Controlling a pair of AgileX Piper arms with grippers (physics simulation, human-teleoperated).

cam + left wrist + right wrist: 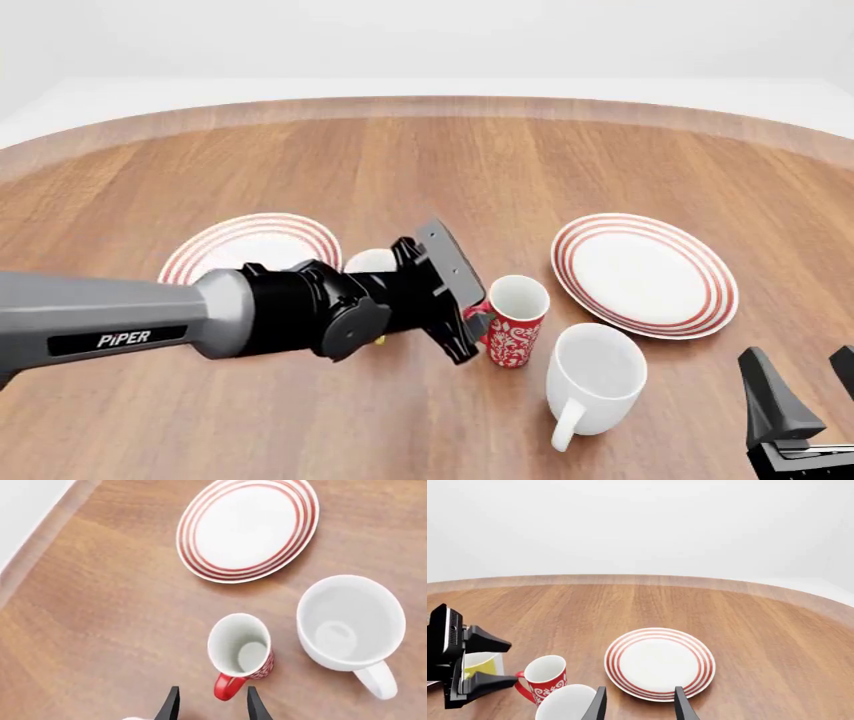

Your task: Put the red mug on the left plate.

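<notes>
The red mug [515,322] stands upright on the wooden surface [427,170] between the two ringed plates, just beside the white mug [595,378] and well apart from the left plate [214,250], with the right plate [645,273] a little beyond it. The left gripper [470,318] reaches in from the left with its fingers spread to either side of the mug's red handle [225,686], not closed on it, and a yellow mug [479,664] sits mostly hidden behind that arm. The right gripper [806,385] hangs low at the near right edge, its fingers apart and holding nothing.
</notes>
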